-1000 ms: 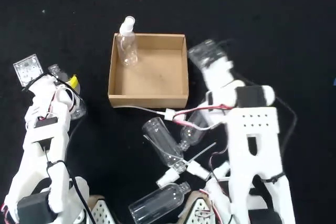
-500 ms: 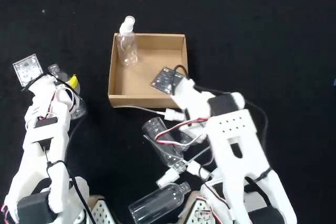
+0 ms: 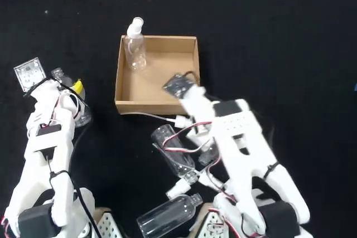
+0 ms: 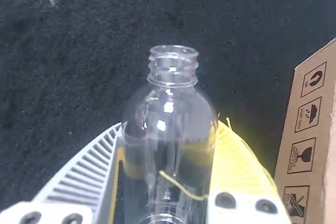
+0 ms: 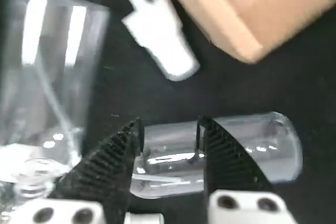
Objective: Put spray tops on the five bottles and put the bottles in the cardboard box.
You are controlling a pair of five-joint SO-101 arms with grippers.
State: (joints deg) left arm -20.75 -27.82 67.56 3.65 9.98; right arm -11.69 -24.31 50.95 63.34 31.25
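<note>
My left gripper (image 4: 170, 129) is shut on a clear uncapped bottle (image 4: 173, 77), held left of the cardboard box (image 3: 157, 75); in the high view this gripper (image 3: 75, 104) is at the table's left. A capped bottle (image 3: 135, 45) stands in the box's back left corner. My right gripper (image 5: 168, 129) is open, its black fingers (image 5: 113, 153) straddling a lying clear bottle (image 5: 236, 150) just in front of the box. A white spray top (image 5: 160, 40) with its tube lies by the box corner (image 5: 247, 9). The right arm (image 3: 223, 126) covers that bottle from above.
Two more uncapped bottles lie in front of the box, one (image 3: 173, 149) beside the right arm and one (image 3: 170, 215) near the front edge. Loose spray tops (image 3: 179, 188) lie between them. Black cloth stretches free to the right and behind the box.
The right arm swung from the box's right side over its front corner and down onto the lying bottles. The left arm and its bottle stayed put.
</note>
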